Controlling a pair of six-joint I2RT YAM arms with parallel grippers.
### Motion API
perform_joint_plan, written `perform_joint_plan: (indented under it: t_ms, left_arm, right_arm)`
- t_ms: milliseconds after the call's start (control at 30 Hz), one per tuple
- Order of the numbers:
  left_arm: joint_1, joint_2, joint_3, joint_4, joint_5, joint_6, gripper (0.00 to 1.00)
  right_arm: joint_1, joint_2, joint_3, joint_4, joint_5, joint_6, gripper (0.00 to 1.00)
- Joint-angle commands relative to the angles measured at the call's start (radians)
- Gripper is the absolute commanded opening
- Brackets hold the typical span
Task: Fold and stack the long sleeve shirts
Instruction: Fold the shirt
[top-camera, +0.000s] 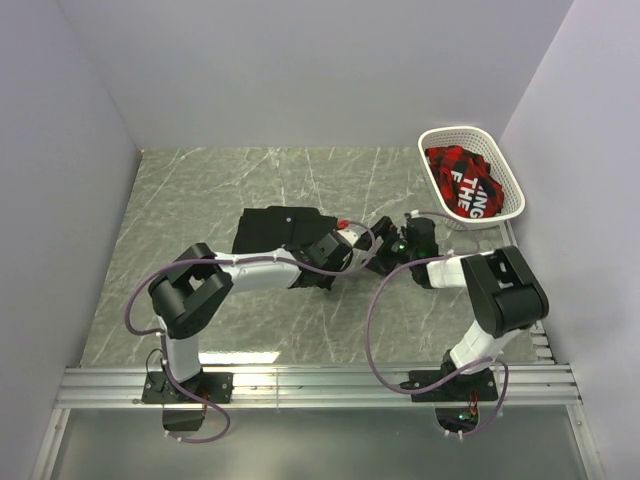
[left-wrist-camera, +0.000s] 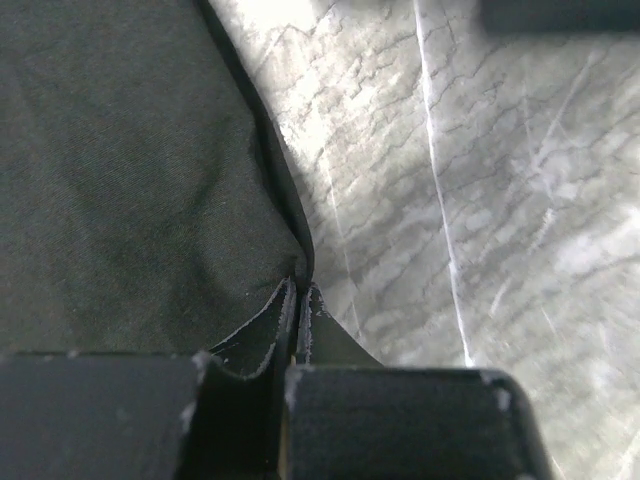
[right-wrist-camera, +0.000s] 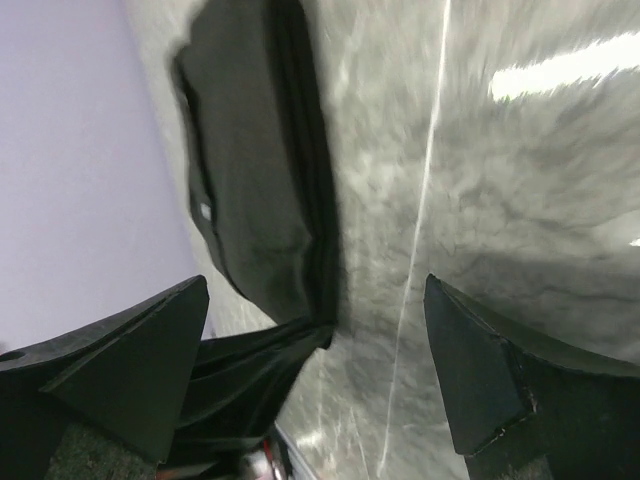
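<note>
Folding in hand: black long sleeve shirt (top-camera: 280, 228), partly folded, middle of the surface (top-camera: 180, 190), well apart from all edges. Item: left fingers (left-wrist-camera: 400, 420) pressed together, pinching its hem layers. Item: right fingers (right-wrist-camera: 480, 370) spread, empty, just beside. Advised: hold pinch firm, carry edge low, lay it square.

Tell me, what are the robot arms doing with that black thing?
They are folding a black shirt on the table. The left arm's fingers pinch the shirt's edge. The right arm's fingers are open near it, holding nothing. A white basket in the far right corner holds red checked cloth.
</note>
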Motion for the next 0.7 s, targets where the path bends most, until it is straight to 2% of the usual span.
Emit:
perform_joint_plan:
  t_ms: [0,433,667]
  left_arm:
    - [0.018,-0.083,-0.011,-0.008,0.055,-0.036,0.01]
    - [0.067,-0.156,-0.039,0.014,0.126,-0.079,0.0]
    - [0.067,-0.179,-0.047,0.018,0.144,-0.093,0.0]
  right_arm:
    - [0.063,0.053,0.048,0.099,-0.002,0.051,0.96]
    - [0.205,0.22,0.12,0.111,0.134,0.23,0.96]
    - [0.256,0.34,0.252,0.117,0.102,0.247,0.96]
